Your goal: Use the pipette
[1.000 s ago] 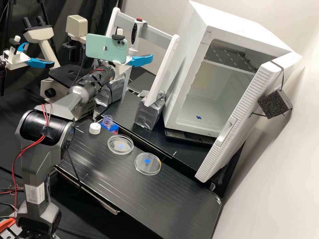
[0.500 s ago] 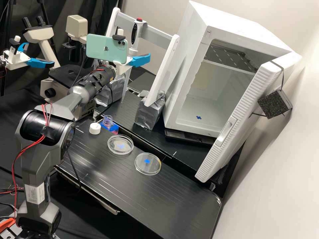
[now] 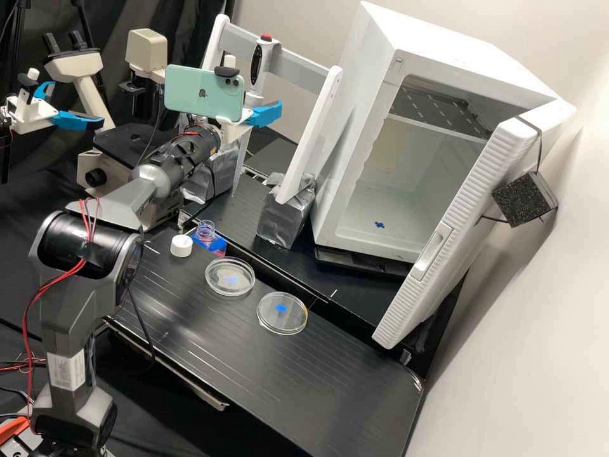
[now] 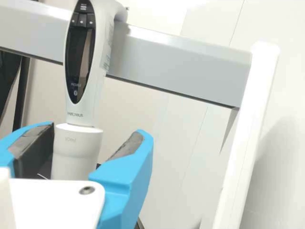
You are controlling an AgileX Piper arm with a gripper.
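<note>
Beside the rack, the gripper (image 3: pixel 265 115) is at the height of the hanging pipette (image 3: pixel 257 63) in the high view. The wrist view has the gripper (image 4: pixel 97 130) open around the white lower body of the pipette (image 4: pixel 76 145), one finger close to it, the other across a gap. The pipette stands upright against the grey crossbar (image 4: pixel 181 64). On the bench are an uncapped bottle (image 3: pixel 210 238) of pink liquid, its white cap (image 3: pixel 181 246), and two clear dishes, one (image 3: pixel 229 285) nearer the bottle, the other (image 3: pixel 282 322) farther off.
White rack posts (image 3: pixel 313 133) stand on foil-wrapped blocks (image 3: pixel 285 212) around the crossbar's ends. A white incubator (image 3: pixel 355 158) with its door (image 3: pixel 469 222) swung open is to the right. A microscope (image 3: pixel 114 139) stands behind the arm; a second arm's gripper is at far left.
The visible blue finger in the high view has drawn inward toward the gripper's middle. The arm shifted very slightly at first, then kept still; the bench items stayed put.
</note>
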